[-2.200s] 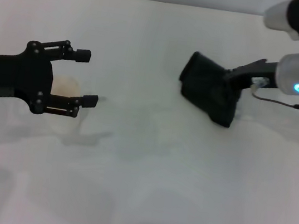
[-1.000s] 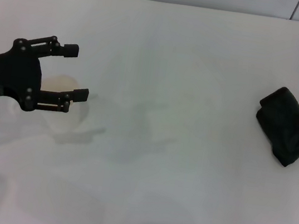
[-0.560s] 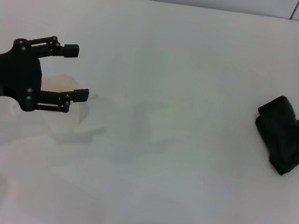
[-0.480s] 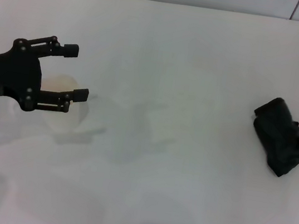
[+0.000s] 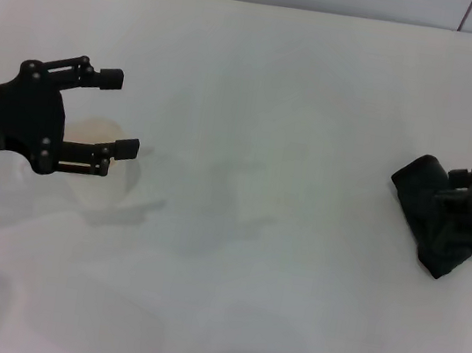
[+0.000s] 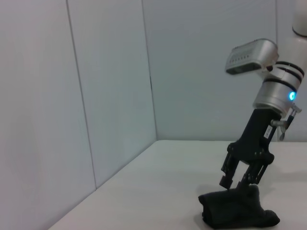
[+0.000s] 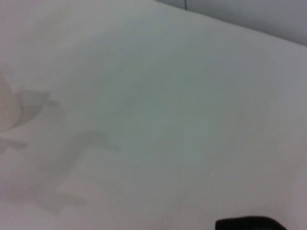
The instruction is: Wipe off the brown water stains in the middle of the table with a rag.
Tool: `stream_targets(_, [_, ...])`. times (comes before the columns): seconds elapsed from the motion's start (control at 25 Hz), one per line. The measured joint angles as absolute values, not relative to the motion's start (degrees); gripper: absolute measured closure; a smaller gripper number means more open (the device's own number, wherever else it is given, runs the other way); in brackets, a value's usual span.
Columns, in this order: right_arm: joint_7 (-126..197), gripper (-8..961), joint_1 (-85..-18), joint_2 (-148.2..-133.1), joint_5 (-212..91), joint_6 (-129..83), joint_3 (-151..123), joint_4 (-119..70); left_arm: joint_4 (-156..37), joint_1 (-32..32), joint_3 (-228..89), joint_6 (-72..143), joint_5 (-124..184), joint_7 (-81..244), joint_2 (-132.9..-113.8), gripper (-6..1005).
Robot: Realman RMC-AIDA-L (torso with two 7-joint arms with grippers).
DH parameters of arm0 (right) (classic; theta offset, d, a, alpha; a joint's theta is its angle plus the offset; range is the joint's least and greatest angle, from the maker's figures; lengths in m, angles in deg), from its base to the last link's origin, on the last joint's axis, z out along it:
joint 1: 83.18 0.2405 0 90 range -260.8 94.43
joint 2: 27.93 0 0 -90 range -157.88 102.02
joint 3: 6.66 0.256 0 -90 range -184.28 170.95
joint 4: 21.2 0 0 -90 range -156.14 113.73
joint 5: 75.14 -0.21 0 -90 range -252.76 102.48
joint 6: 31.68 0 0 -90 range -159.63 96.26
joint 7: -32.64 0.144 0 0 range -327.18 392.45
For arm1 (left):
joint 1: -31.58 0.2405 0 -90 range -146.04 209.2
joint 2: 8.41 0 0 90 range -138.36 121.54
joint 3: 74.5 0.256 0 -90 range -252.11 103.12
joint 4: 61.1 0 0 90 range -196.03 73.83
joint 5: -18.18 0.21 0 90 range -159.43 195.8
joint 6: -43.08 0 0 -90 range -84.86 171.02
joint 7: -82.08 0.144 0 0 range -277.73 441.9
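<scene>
Soft black fabric rag [image 5: 439, 219] lies bunched on the wide white glossy table [image 5: 302, 89], at its right side.
It looks light and limp; best pinched at its raised fold, where the right gripper [image 6: 237, 178] stands spread above. Left gripper [image 5: 121, 113] hovers, fingers apart. No brown stain is discernible mid-table.

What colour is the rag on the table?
Black all over: the rag shows best in the head view.

pale grey panelled walls [image 6: 96, 86] with thin dark vertical seams, under even, soft light
</scene>
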State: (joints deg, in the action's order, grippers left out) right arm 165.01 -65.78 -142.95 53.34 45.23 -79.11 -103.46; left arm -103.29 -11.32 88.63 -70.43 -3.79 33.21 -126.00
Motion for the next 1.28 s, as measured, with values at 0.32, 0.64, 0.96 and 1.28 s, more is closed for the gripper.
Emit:
stream_targets(0.32, [162.9,329,-65.6,-142.9,52.7,46.6,-77.3,-105.7,-105.9,-11.3,88.6,-70.7,-5.6,32.7,-126.5,120])
stream_targets(0.64, [153.9,82,-66.0,-142.89,45.2,49.1,-74.7,-105.5,-108.6,-11.4,88.6,-71.4,-6.5,30.0,-126.54,122])
stream_targets(0.96, [149.7,83,-65.3,-142.83,43.6,53.3,-74.3,-103.9,-112.7,-11.9,88.7,-72.5,-6.5,26.2,-126.69,124])
stream_targets(1.28, [146.2,83,-64.6,-142.92,41.6,53.6,-74.1,-101.2,-112.9,-12.0,88.8,-73.0,-3.4,23.8,-125.39,125])
